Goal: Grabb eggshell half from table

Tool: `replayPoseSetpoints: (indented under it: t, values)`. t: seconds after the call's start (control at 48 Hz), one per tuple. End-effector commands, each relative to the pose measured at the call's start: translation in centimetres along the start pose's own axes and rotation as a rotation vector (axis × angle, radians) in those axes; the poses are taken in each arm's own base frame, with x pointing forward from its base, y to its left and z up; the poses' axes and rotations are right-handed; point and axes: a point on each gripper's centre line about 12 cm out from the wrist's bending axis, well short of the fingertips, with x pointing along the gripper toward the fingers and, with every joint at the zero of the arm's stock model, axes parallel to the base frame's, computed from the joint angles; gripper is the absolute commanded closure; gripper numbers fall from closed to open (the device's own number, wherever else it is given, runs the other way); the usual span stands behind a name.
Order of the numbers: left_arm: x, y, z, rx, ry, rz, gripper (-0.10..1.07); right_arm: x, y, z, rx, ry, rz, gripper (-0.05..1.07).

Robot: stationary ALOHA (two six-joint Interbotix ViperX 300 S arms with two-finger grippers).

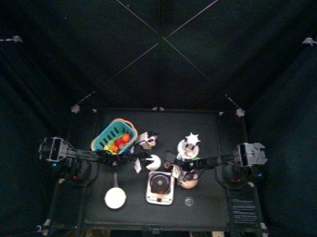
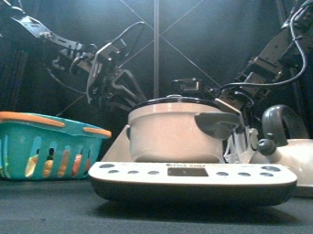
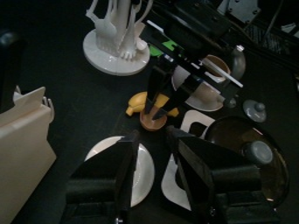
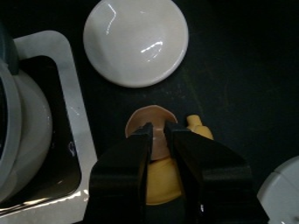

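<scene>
A brown eggshell half [image 4: 152, 121] lies on the black table [image 1: 136, 213] against a yellow toy [image 4: 176, 171]. My right gripper [image 4: 160, 131] is down over it, with its jaws closed on the shell's rim. The same grip shows in the left wrist view [image 3: 156, 117] and in the top view [image 1: 187, 176]. My left gripper [image 3: 152, 166] is open and empty, high over a white dome-shaped piece [image 3: 131, 171], a little way from the shell.
A white electric cooker [image 2: 184, 137] stands at the front middle, beside my right gripper. A teal basket [image 1: 117, 137] is at the left, a white stand of kitchen utensils at the back, a kettle [image 2: 279, 128] at the right, and a white pan [image 1: 114, 196] at the front left.
</scene>
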Motion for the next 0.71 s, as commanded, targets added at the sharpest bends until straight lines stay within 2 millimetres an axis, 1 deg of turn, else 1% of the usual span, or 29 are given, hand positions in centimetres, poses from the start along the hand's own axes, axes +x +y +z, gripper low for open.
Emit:
replayPoseSetpoints:
  t: [0.0, 0.125, 0.25, 0.417, 0.542, 0.688]
  values:
    - [-0.1, -0.1, 0.5, -0.003, -0.016, -0.004, 0.24, -0.3, 0.0, 1.1, 0.009, -0.028, 0.004, 0.41]
    - [-0.1, -0.2, 0.5, -0.003, -0.017, -0.004, 0.24, -0.2, -0.1, 0.9, 0.008, -0.024, 0.003, 0.43]
    - [-0.1, -0.1, 0.6, -0.004, -0.019, -0.004, 0.24, -0.2, -0.1, 0.9, 0.009, -0.024, 0.002, 0.52]
    - [-0.1, -0.2, 0.5, -0.002, -0.017, -0.006, 0.24, -0.2, -0.4, 1.1, 0.015, -0.028, -0.009, 0.66]
    - [-0.2, -0.2, 0.6, -0.003, -0.020, -0.007, 0.24, -0.9, -0.6, 1.8, 0.017, -0.057, -0.026, 0.74]
    - [-0.3, -0.2, 0.6, -0.004, -0.020, -0.007, 0.24, -2.2, -1.1, 2.8, 0.027, -0.103, -0.059, 0.77]
